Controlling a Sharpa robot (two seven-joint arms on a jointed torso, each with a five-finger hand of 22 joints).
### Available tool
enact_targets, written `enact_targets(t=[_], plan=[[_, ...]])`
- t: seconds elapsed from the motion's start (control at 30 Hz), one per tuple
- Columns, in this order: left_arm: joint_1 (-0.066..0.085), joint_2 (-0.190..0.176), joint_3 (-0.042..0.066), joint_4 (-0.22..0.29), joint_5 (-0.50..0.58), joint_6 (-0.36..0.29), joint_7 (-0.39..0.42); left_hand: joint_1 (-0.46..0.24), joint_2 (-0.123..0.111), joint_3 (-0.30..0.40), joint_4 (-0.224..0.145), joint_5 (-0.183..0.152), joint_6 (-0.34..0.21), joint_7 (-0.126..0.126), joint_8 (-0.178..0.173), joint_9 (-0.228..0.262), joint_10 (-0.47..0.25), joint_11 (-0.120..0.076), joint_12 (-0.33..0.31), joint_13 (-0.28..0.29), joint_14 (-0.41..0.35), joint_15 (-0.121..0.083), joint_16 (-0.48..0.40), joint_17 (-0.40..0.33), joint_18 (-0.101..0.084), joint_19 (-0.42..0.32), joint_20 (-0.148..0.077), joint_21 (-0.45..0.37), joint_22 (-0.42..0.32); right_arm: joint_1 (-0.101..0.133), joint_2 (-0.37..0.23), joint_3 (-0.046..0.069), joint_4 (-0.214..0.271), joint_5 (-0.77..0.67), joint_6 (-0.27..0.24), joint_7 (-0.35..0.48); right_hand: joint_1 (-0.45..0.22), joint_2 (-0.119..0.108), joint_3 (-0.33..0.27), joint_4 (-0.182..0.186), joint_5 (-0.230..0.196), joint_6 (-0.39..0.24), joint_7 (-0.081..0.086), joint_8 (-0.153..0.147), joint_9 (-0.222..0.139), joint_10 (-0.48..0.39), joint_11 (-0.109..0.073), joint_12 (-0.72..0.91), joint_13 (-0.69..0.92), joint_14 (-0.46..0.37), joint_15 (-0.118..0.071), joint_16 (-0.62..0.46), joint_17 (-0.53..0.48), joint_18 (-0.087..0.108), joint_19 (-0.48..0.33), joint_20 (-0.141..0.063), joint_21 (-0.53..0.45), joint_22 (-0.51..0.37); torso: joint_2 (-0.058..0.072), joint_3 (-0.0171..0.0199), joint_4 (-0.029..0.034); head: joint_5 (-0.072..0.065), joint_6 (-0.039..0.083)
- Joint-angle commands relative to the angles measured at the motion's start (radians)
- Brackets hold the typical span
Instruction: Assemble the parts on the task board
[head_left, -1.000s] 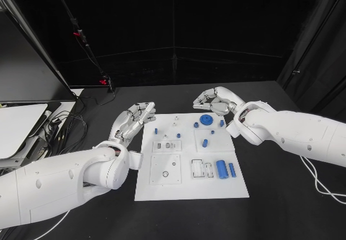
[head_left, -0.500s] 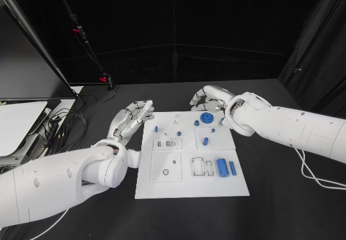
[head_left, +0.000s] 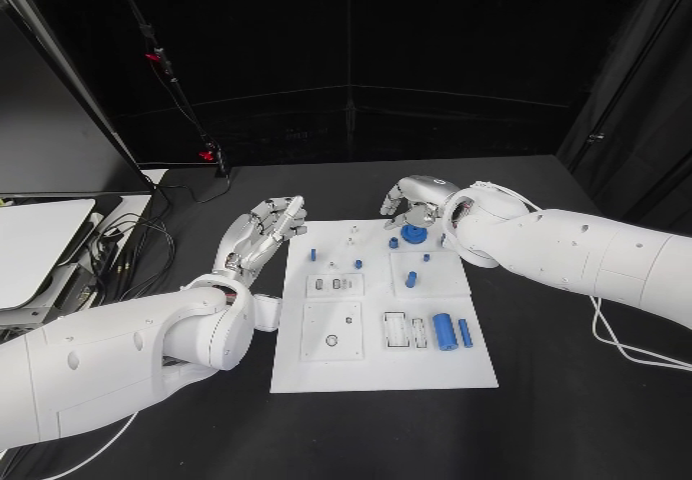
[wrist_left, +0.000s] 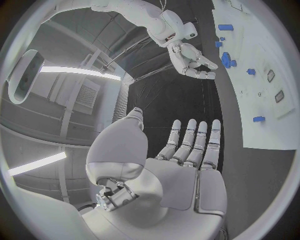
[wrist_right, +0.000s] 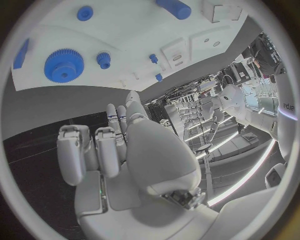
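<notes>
The white task board (head_left: 433, 375) lies in the middle of the black table. A big blue gear (head_left: 414, 236) sits near its far edge, with small blue pegs (head_left: 411, 280) around it. A thick blue cylinder (head_left: 444, 333) and a thin one (head_left: 464, 331) lie nearer me. My right hand (head_left: 415, 201) hovers just past the far edge, over the gear, with its fingers bent down and nothing in them. The right wrist view has the gear (wrist_right: 64, 65) just beyond the fingertips (wrist_right: 114, 114). My left hand (head_left: 265, 236) is flat and open beside the board's far left corner.
A grey monitor and cables (head_left: 123, 250) lie at the table's left edge. In the left wrist view my left hand (wrist_left: 187, 160) stretches its fingers along the board's (wrist_left: 256, 100) side, with the right hand (wrist_left: 192, 62) farther off.
My right hand has moved left and closer in, from near the gear to over it. The left hand has hardly moved.
</notes>
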Motion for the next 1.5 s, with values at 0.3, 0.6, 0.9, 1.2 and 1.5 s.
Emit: enact_targets(t=[0.3, 0.6, 0.9, 1.2, 1.5], plan=[[0.002, 0.003, 0.001, -0.006, -0.007, 0.006, 0.272, 0.0, 0.015, -0.005, -0.002, 0.0, 0.006, 0.155, -0.007, -0.001, 0.008, 0.0, -0.008, -0.001, 0.006, 0.0, -0.004, 0.0, 0.016, 0.005, 0.0, 0.005, -0.001, -0.009, 0.031, 0.001, -0.037, -0.04, 0.104, -0.059, -0.001, -0.009, 0.001, 0.009, -0.005, -0.003, 0.002, -0.01, 0.002, 0.01, 0.002, -0.009, 0.001, 0.056, 0.004, -0.001, 0.004, -0.001, 0.048, 0.005, -0.005, 0.18, -0.003, -0.0012, -0.0001, -0.001, -0.009], [0.001, 0.004, 0.001, -0.01, -0.007, 0.006, 0.269, 0.002, 0.018, -0.005, -0.003, 0.002, 0.006, 0.155, -0.009, -0.001, 0.007, 0.0, -0.009, -0.001, 0.006, 0.0, -0.005, 0.0, 0.016, 0.003, 0.0, 0.005, -0.002, -0.02, 0.044, 0.001, -0.055, -0.055, 0.131, -0.079, 0.005, -0.008, 0.005, 0.008, -0.005, 0.001, 0.002, -0.014, 0.002, 0.013, 0.002, -0.012, 0.001, 0.056, 0.005, -0.001, 0.005, -0.001, 0.048, 0.006, -0.006, 0.18, -0.004, -0.0025, 0.0005, -0.001, -0.015], [0.001, 0.005, 0.001, -0.012, -0.007, 0.009, 0.267, 0.003, 0.019, -0.005, -0.003, 0.003, 0.006, 0.155, -0.009, -0.001, 0.007, 0.0, -0.009, -0.001, 0.006, 0.0, -0.005, 0.0, 0.015, 0.003, 0.0, 0.005, -0.003, -0.03, 0.061, 0.001, -0.075, -0.087, 0.13, -0.092, 0.01, -0.007, 0.007, 0.006, -0.005, 0.004, 0.002, -0.017, 0.003, 0.015, 0.002, -0.016, 0.001, 0.055, 0.005, -0.002, -0.002, 0.001, 0.041, 0.006, -0.009, 0.171, -0.005, -0.0029, 0.0014, -0.002, -0.018], [0.001, 0.005, 0.001, -0.014, -0.007, 0.011, 0.265, 0.004, 0.021, -0.006, -0.003, 0.005, 0.006, 0.155, -0.01, -0.001, 0.007, 0.0, -0.01, -0.001, 0.005, 0.001, -0.005, 0.0, 0.015, 0.003, 0.0, 0.005, -0.003, -0.036, 0.079, 0.001, -0.095, -0.117, 0.114, -0.099, 0.022, -0.002, 0.016, 0.004, -0.004, 0.011, -0.002, -0.027, 0.003, 0.012, -0.001, -0.028, 0.0, 0.053, 0.003, -0.005, -0.011, 0.004, 0.034, 0.005, -0.014, 0.16, -0.006, -0.0034, 0.0027, -0.003, -0.021], [0.001, 0.005, 0.0, -0.015, -0.007, 0.013, 0.263, 0.006, 0.023, -0.006, -0.003, 0.008, 0.006, 0.155, -0.011, -0.001, 0.007, 0.0, -0.011, -0.001, 0.005, 0.001, -0.006, 0.0, 0.015, 0.001, 0.0, 0.005, -0.004, -0.041, 0.09, 0.001, -0.112, -0.128, 0.134, -0.12, 0.027, -0.002, 0.019, 0.002, -0.004, 0.013, -0.004, -0.03, 0.003, 0.015, -0.002, -0.03, 0.001, 0.053, 0.002, -0.006, -0.012, 0.004, 0.032, 0.004, -0.015, 0.159, -0.006, -0.0033, 0.0039, -0.003, -0.025]])
